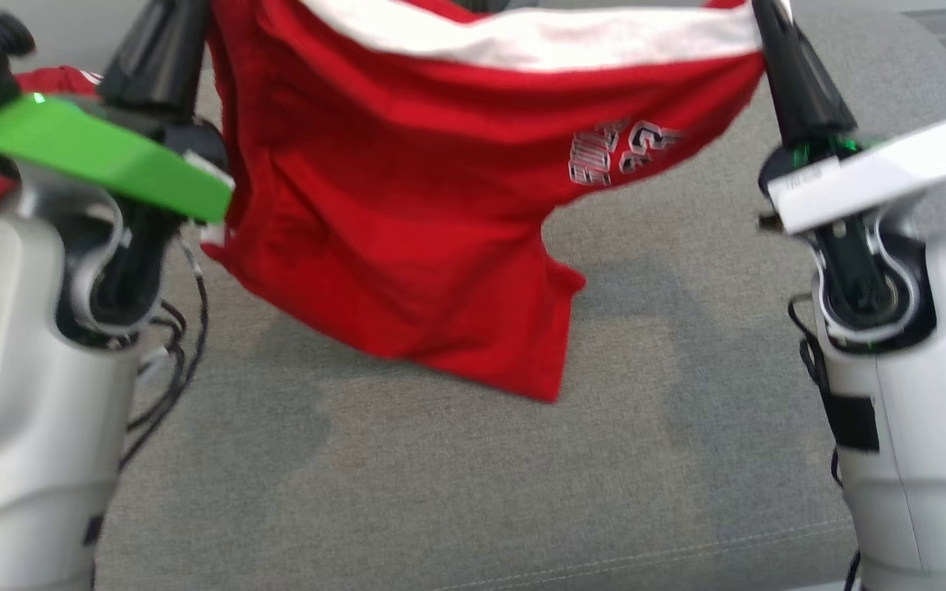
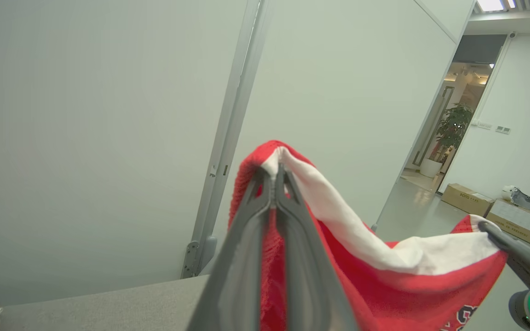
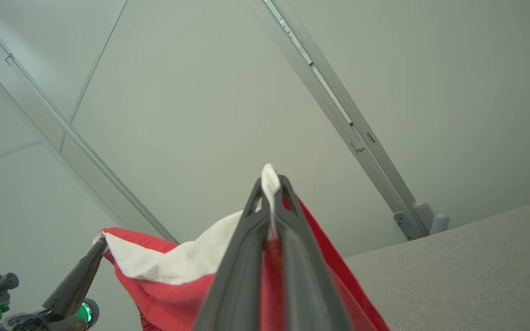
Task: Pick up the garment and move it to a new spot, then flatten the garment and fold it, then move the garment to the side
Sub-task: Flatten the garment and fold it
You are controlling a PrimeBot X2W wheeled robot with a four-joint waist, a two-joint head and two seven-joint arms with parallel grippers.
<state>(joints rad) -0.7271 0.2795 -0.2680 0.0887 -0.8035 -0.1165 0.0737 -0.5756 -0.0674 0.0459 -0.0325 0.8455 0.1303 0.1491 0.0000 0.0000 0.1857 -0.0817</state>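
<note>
L gripper (image 2: 274, 174), R gripper (image 3: 272, 183) on garment (image 1: 391, 205)

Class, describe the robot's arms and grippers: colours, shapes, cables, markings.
The left arm and right arm have pale shells with black joints and loose black cables. A green flap marks the left wrist, a white flap the right. The left gripper and right gripper each have two long, tapering dark grey fingers.

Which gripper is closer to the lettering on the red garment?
Right. The right gripper pinches the red garment's white band beside the lettering; the left gripper holds the opposite corner, farther away.
</note>
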